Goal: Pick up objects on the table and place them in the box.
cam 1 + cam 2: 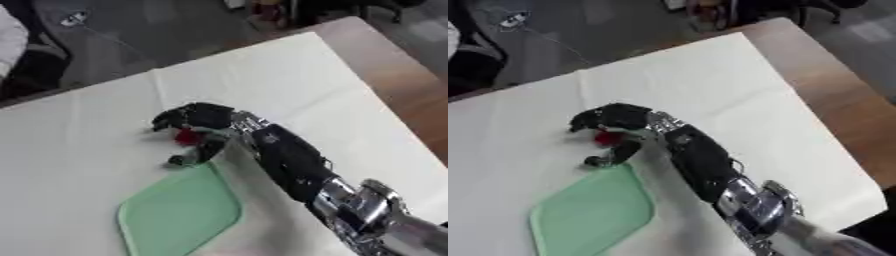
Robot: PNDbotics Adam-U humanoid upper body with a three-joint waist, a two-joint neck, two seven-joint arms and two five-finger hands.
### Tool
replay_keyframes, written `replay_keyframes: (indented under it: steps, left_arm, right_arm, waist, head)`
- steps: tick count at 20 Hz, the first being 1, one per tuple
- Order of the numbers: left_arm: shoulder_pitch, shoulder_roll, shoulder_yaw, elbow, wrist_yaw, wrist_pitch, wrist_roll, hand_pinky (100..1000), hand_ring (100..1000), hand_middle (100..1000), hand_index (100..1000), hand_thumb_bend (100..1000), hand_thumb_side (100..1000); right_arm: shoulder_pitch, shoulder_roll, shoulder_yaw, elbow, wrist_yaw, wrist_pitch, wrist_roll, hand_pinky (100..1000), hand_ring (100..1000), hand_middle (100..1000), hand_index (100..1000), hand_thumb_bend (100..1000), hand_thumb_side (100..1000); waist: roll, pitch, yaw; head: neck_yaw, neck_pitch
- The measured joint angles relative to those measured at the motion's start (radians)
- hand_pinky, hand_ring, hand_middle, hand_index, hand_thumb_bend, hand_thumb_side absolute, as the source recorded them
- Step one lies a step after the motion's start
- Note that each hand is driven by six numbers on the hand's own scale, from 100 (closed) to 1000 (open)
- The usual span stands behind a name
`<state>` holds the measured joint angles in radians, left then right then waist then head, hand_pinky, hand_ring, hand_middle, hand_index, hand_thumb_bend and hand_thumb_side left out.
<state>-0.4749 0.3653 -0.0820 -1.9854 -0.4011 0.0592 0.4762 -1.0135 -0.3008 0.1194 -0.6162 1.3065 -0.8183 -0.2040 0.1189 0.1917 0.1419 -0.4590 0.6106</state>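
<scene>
**Red object in my right robot hand**

My right robot hand [199, 124] reaches in from the lower right across the worktop [79, 135], which is covered in white cloth. Its fingers and thumb curl around a small red object [186, 136] that I cannot make out further. The robot hand sits just beyond the far corner of a shallow pale green plastic tray with rounded corners [179, 212], which lies near me.

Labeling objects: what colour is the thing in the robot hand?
Red: a small object held in the curled right robot hand. Shows best in the left eye view.
</scene>
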Motion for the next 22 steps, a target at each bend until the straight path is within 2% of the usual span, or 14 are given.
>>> replay_keyframes:
  steps: [2,9,15,18,19,20,21,22]
  left_arm:
    - [-0.002,0.0,-0.004,0.0,0.0,0.0,0.0,330,482,638,809,307,793]
    - [-0.015,-0.018,-0.005,0.0,0.001,-0.004,-0.001,327,480,637,809,306,794]
    - [-0.037,-0.029,-0.007,0.0,0.009,-0.007,-0.001,325,478,636,809,304,795]
    - [-0.038,-0.034,-0.01,0.0,0.009,-0.008,0.0,325,477,635,809,304,795]
    - [-0.038,-0.034,-0.01,0.0,0.009,-0.008,0.0,325,478,635,809,304,795]
    - [-0.038,-0.034,-0.01,0.0,0.009,-0.008,0.0,324,477,635,809,304,795]
    - [-0.038,-0.034,-0.01,0.0,0.009,-0.008,0.0,324,477,635,809,304,795]
    - [-0.038,-0.034,-0.011,0.0,0.009,-0.008,0.0,325,478,636,809,304,795]
  right_arm:
    - [-0.011,-0.007,-0.002,0.0,-0.001,0.002,-0.004,632,780,880,911,354,697]
    - [-0.026,-0.038,-0.012,-0.001,-0.005,0.015,-0.013,620,770,870,907,351,675]
    - [-0.022,-0.058,-0.016,0.0,0.01,0.016,-0.036,604,755,860,900,335,649]
    - [-0.02,-0.06,-0.018,0.001,0.02,0.014,-0.05,540,708,822,850,327,622]
    - [-0.019,-0.06,-0.02,0.001,0.022,0.013,-0.055,485,661,802,834,323,601]
    - [-0.019,-0.06,-0.022,0.001,0.024,0.013,-0.059,301,513,726,757,308,519]
    - [-0.019,-0.06,-0.024,0.001,0.024,0.012,-0.063,327,533,740,770,311,532]
    - [-0.018,-0.06,-0.025,0.001,0.021,0.01,-0.068,100,236,500,558,244,326]
  waist:
    - [-0.001,0.001,0.002]
    - [-0.003,0.022,0.018]
    - [0.006,0.045,0.033]
    - [0.009,0.049,0.035]
    - [0.009,0.049,0.036]
    - [0.009,0.049,0.037]
    - [0.009,0.049,0.037]
    - [0.009,0.049,0.037]
  head:
    - [-0.001,-0.001]
    - [-0.018,-0.037]
    - [-0.036,-0.068]
    - [-0.041,-0.07]
    - [-0.043,-0.07]
    - [-0.043,-0.07]
    - [-0.043,-0.07]
    - [-0.043,-0.07]
